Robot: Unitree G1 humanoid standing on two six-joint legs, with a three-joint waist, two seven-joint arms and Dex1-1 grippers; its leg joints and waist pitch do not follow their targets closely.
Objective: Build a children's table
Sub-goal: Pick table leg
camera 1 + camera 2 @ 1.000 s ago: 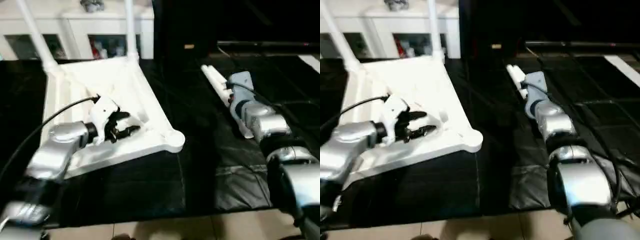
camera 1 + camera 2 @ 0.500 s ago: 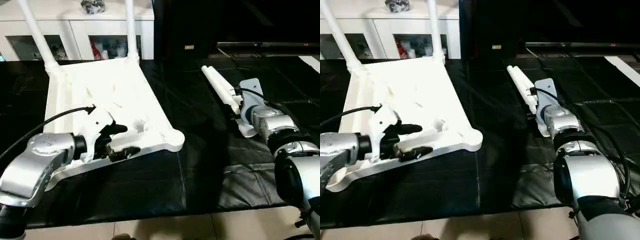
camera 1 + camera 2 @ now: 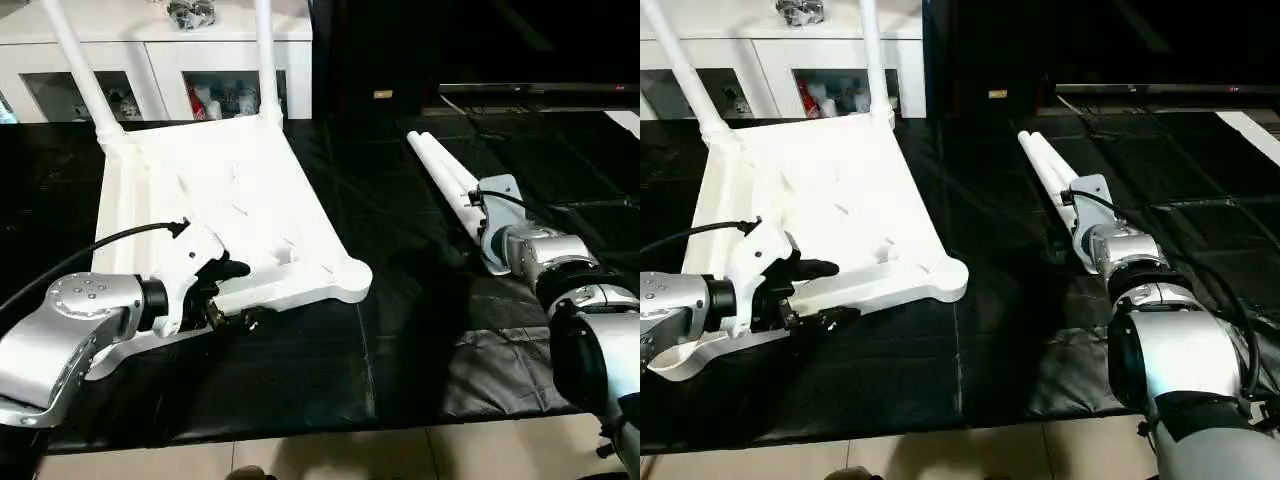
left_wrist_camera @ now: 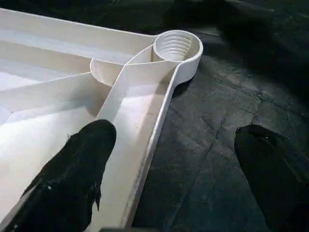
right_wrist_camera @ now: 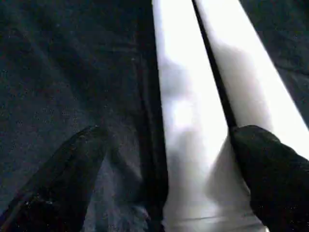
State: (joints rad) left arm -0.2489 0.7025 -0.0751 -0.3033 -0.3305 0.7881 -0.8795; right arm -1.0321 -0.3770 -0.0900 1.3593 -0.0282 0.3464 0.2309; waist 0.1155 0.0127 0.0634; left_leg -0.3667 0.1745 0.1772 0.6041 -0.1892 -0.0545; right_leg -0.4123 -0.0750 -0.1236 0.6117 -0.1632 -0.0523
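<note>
1. My left gripper is spread wide, straddling the near rim of the upturned table top; one finger over the ribbed inside, one over the black mat
2. Empty threaded socket lies just ahead of that gripper, at the near corner
3. My right gripper, fingers apart and holding nothing, points along two loose legs; long axis runs away from me, right arm nearer

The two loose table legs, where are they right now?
The two loose legs lie side by side on the black mat, on the robot's right, beside the upturned tabletop. The open right gripper is at their near ends.
</note>
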